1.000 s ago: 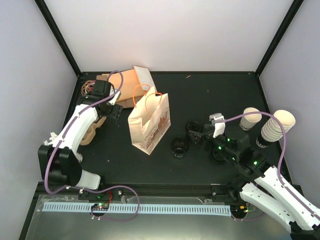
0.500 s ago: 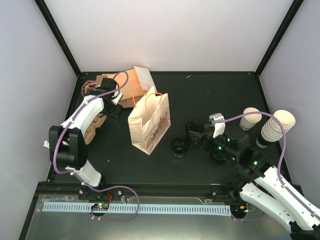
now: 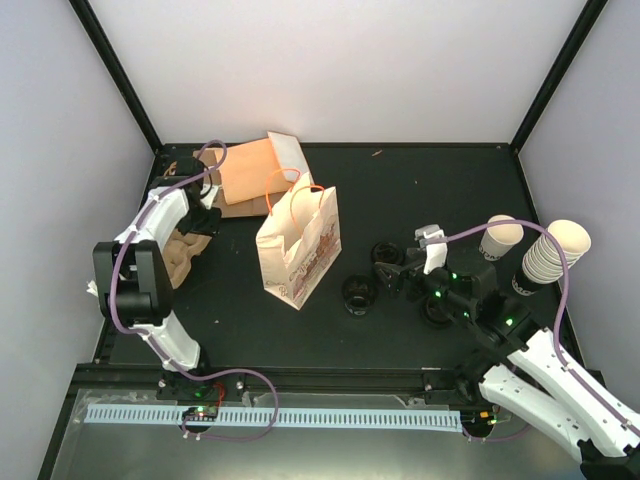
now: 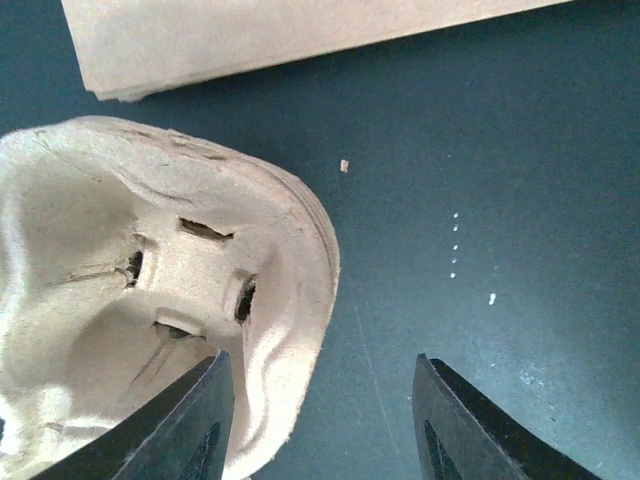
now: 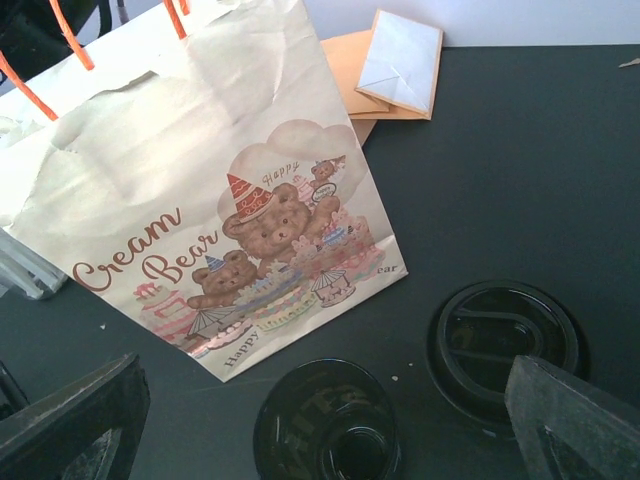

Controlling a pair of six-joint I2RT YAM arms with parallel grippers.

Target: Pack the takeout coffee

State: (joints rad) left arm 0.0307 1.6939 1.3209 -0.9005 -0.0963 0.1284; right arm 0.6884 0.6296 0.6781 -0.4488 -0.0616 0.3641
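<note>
The takeout coffee (image 3: 499,237) is a small cream cup with dark print, standing upright at the right of the table. My right gripper (image 3: 396,274) hangs open well to its left, above black lids. In the right wrist view that gripper (image 5: 320,430) spans one lid (image 5: 325,425), with nothing held. The printed paper bag (image 3: 298,245) stands upright mid-table, handles up. My left gripper (image 3: 200,216) is at the far left over a pulp cup carrier (image 3: 181,256). In its wrist view the jaws stand apart, the left gripper (image 4: 320,420) straddling the carrier's rim (image 4: 300,330) without pinching it.
A tall stack of nested cream cups (image 3: 548,256) stands right of the coffee. Three black lids (image 3: 360,293) (image 3: 385,252) (image 3: 436,311) lie between bag and cup. Flat orange and brown bags (image 3: 250,172) lie at the back left. Dark frame posts and walls bound the table.
My left gripper moved left, from beside the flat bags to over the pulp carrier, and its jaws narrowed. The right arm, bag and cups stayed put.
</note>
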